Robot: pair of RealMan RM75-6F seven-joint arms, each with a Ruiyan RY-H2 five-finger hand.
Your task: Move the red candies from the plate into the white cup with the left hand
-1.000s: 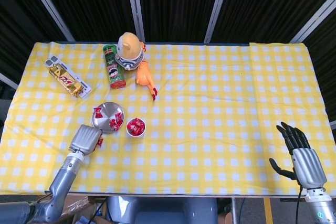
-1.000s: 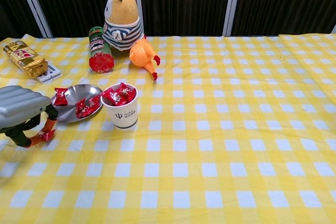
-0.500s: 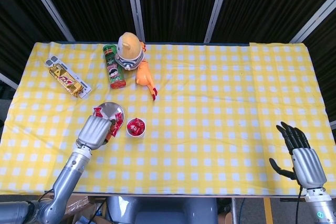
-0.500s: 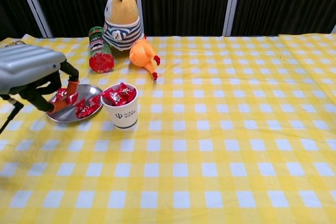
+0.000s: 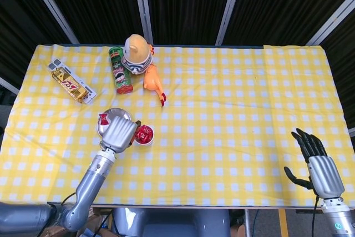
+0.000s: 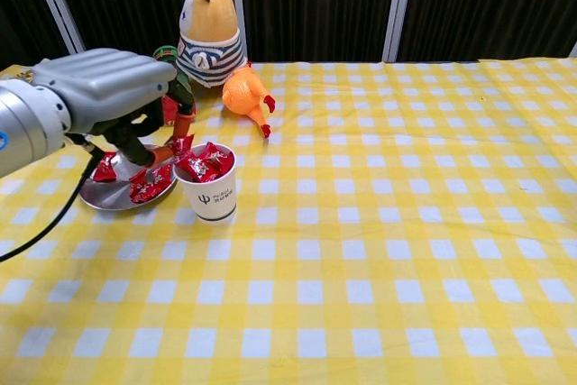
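The white cup [image 6: 213, 197] holds several red candies [image 6: 206, 163] and stands just right of the steel plate [image 6: 97, 198]. More red candies [image 6: 148, 184] lie on the plate. My left hand [image 6: 106, 97] hovers over the plate's right side and pinches a red candy [image 6: 179, 143] in its fingertips at the cup's left rim. From above, the left hand [image 5: 120, 132] covers much of the plate [image 5: 110, 114] and touches the side of the cup [image 5: 143, 135]. My right hand [image 5: 315, 160] hovers open near the table's front right corner, holding nothing.
At the back left stand a plush toy [image 6: 209, 26], a green crisp can [image 5: 120, 70] and an orange toy chicken [image 6: 246, 92]. A gold snack packet [image 5: 70, 83] lies at the far left. Yellow checked cloth [image 6: 379, 250] covers the table.
My left hand rose from the cloth in front of the plate with a red candy, crossed over the plate to the right and now reaches the cup's rim. The right hand stayed still.
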